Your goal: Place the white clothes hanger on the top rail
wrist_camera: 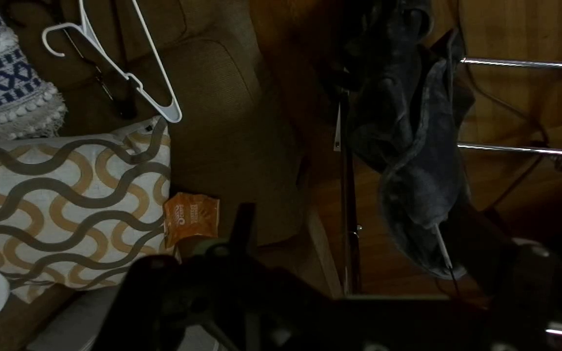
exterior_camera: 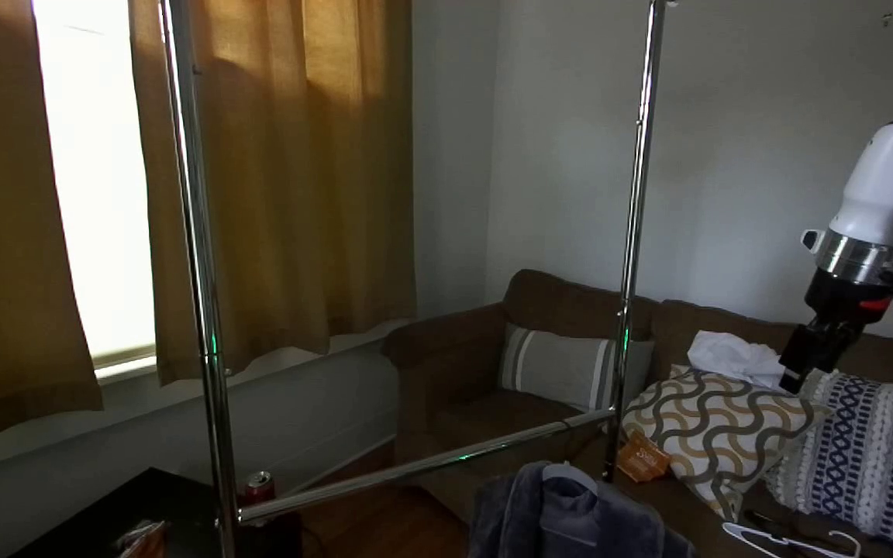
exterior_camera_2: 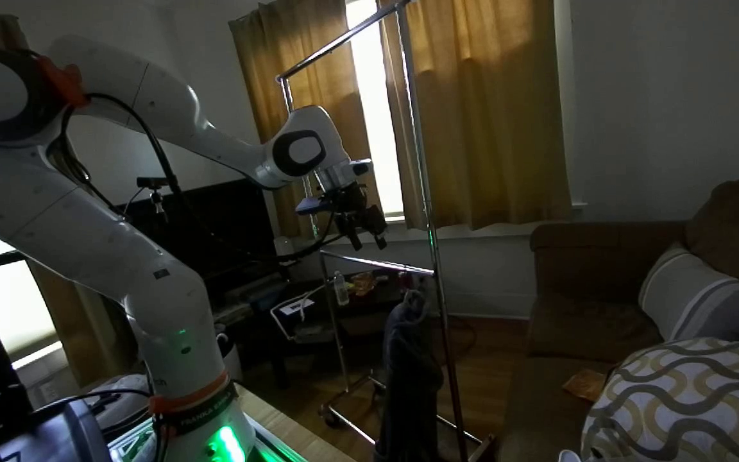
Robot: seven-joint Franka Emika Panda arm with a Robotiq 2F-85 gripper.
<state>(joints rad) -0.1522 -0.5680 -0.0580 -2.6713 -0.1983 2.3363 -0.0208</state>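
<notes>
The white clothes hanger (wrist_camera: 87, 30) lies on the brown sofa at the upper left of the wrist view, its hook towards the blue-patterned pillow. It also shows in an exterior view (exterior_camera: 749, 531), partly cut off at the bottom edge. The top rail (exterior_camera_2: 344, 40) of the chrome rack runs high in an exterior view. My gripper (exterior_camera_2: 369, 244) is open and empty, pointing down; it also shows in an exterior view (exterior_camera: 791, 380). In the wrist view my dark fingers (wrist_camera: 359, 212) are wide apart, with nothing between them, away from the hanger.
A dark grey jacket (exterior_camera_2: 411, 372) hangs at the rack, also in the wrist view (wrist_camera: 422, 180). Chrome posts (exterior_camera: 636, 194) and a lower rail (exterior_camera: 431, 465) stand near. A wavy-patterned pillow (wrist_camera: 66, 195) and an orange packet (wrist_camera: 193, 217) lie on the sofa.
</notes>
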